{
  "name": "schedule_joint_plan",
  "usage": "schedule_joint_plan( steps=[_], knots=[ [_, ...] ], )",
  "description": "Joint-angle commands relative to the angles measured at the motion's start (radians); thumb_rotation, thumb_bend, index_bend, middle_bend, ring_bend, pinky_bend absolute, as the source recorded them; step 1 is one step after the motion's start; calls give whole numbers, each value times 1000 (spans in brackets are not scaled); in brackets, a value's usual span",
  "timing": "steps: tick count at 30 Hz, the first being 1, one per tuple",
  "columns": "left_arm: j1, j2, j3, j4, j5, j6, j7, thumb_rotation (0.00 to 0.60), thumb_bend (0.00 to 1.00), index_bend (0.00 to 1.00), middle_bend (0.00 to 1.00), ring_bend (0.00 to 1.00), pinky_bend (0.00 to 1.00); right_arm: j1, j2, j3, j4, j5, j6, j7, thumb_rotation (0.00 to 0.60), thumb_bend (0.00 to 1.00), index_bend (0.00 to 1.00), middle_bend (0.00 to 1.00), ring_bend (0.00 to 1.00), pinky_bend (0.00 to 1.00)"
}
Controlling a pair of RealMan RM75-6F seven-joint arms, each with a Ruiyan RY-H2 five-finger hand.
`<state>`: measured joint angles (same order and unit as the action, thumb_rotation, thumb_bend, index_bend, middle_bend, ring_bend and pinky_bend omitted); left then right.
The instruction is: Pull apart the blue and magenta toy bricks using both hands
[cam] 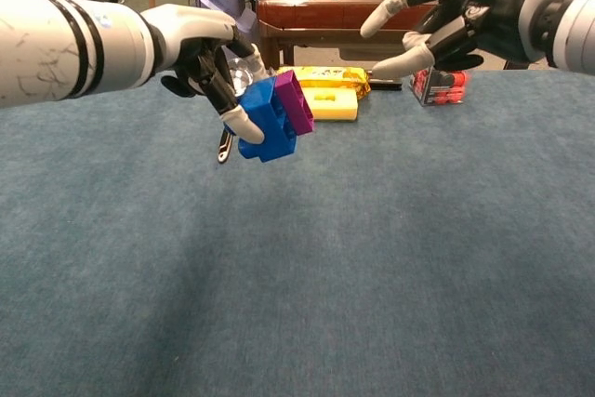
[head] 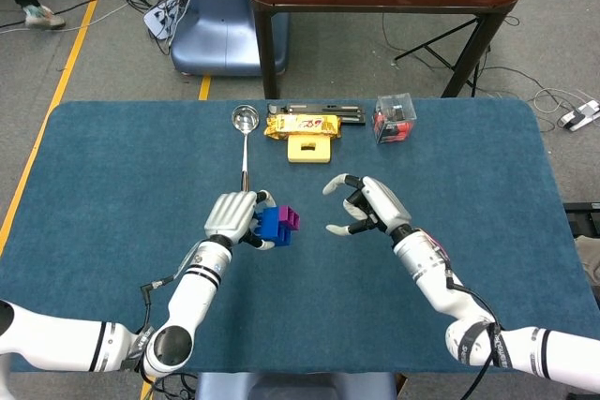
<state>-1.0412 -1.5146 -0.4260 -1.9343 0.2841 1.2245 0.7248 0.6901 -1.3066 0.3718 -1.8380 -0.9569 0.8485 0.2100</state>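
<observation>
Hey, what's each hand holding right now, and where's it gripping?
Left hand grips the blue brick, magenta brick still attached. Right hand holds nothing.

Left hand (head: 230,217) holds joined blue brick (head: 273,228) and magenta brick (head: 292,220); right hand (head: 367,205) spread nearby.
</observation>
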Motion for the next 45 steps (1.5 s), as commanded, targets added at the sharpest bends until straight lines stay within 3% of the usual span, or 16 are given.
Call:
schedule_joint_plan(
  steps=[1, 10, 16, 45],
  knots=[
    [-16, 19, -37, -13, -55, -22, -27, 600, 0, 636, 1000, 1000, 1000, 41, 48, 21, -28, 61, -46, -33, 600, 0, 417, 1000, 1000, 1000],
    [-49, 22, -88, -17, -118, -1, -85, 600, 0, 636, 1000, 1000, 1000, 145, 148, 49, -65, 252, -145, -68, 600, 0, 417, 1000, 1000, 1000],
    [-63, 6, -109, -14, -142, 39, -121, 600, 0, 644, 1000, 1000, 1000, 193, 163, 45, -60, 327, -138, -81, 600, 0, 420, 1000, 1000, 1000],
    [-95, 14, -109, -28, -155, 57, -155, 600, 0, 645, 1000, 1000, 1000, 289, 136, 2, -18, 407, -111, -118, 600, 49, 460, 1000, 1000, 1000]
  ],
)
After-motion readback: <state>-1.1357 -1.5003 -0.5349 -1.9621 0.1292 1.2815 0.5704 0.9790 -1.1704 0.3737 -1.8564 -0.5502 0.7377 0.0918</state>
